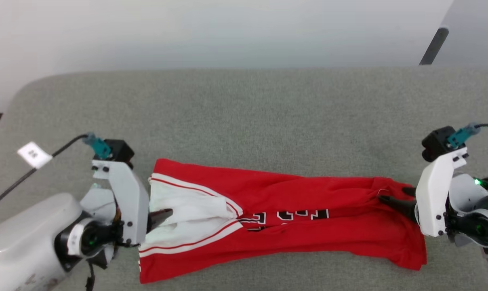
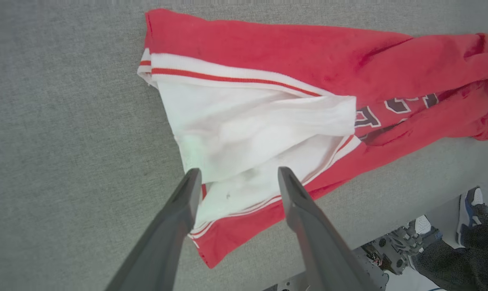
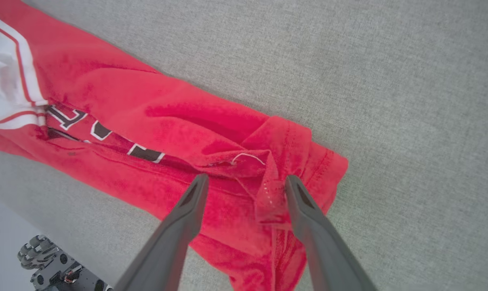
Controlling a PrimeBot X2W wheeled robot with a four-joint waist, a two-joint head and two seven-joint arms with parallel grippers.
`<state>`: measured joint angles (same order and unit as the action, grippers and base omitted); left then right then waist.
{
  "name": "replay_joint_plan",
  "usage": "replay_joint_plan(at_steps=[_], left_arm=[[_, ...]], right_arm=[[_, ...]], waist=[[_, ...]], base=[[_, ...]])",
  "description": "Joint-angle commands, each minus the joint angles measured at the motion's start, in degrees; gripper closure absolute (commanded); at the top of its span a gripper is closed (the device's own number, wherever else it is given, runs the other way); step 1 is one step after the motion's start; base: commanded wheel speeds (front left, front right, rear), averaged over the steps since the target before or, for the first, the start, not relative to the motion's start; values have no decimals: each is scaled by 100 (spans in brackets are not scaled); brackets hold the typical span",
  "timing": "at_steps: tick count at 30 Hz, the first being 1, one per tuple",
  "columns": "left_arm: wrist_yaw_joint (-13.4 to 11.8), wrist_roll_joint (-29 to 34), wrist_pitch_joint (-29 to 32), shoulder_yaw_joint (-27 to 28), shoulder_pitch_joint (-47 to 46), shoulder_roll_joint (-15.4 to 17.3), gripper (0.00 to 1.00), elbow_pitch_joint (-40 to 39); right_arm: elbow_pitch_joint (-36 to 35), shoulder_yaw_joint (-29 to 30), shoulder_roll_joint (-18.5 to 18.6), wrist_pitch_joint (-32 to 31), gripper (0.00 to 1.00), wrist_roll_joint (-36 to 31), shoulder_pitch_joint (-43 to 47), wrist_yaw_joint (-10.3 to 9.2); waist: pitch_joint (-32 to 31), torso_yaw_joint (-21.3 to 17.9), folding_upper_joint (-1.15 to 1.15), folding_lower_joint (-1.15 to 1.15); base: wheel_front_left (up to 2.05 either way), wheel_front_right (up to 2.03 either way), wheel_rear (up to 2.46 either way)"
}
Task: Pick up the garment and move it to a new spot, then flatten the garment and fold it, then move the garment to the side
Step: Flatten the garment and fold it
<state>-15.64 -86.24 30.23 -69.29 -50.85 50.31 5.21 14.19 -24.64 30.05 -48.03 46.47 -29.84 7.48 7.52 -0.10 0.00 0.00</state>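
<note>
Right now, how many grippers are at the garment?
2. The left gripper is open over the white-sleeve end of the garment; the right gripper is open over the opposite, all-red end.

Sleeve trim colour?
White sleeve, thin red stripe along its edge; left wrist view shows it best.

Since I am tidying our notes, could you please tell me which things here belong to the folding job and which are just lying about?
Belongs to the job: red garment; left claw, open; right claw, open.
Just lying about: white tag on a cable; dark pole; a person's shoe.
</note>
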Motion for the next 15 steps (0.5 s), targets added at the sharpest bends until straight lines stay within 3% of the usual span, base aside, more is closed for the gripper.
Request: replay_joint_plan(at_steps=[1,6,15], left_arm=[[-27,-7,-88,43,95,52,0,-43],[-31,-8,-769,239,420,202,0,-278],[117,612,-2940,528,1225,425,0,-535]], right_arm=[[-72,98,-26,-25,0,90,133,1],[-382,575,-121,-33,0,50,545,1],[-592,1638,-406,-194,0,-316,1464,1]], waist=[[-202,-8,0,0],[-525,18,0,0],[-850,157,0,0]], base=[[0,0,0],[0,0,0],[0,0,0]])
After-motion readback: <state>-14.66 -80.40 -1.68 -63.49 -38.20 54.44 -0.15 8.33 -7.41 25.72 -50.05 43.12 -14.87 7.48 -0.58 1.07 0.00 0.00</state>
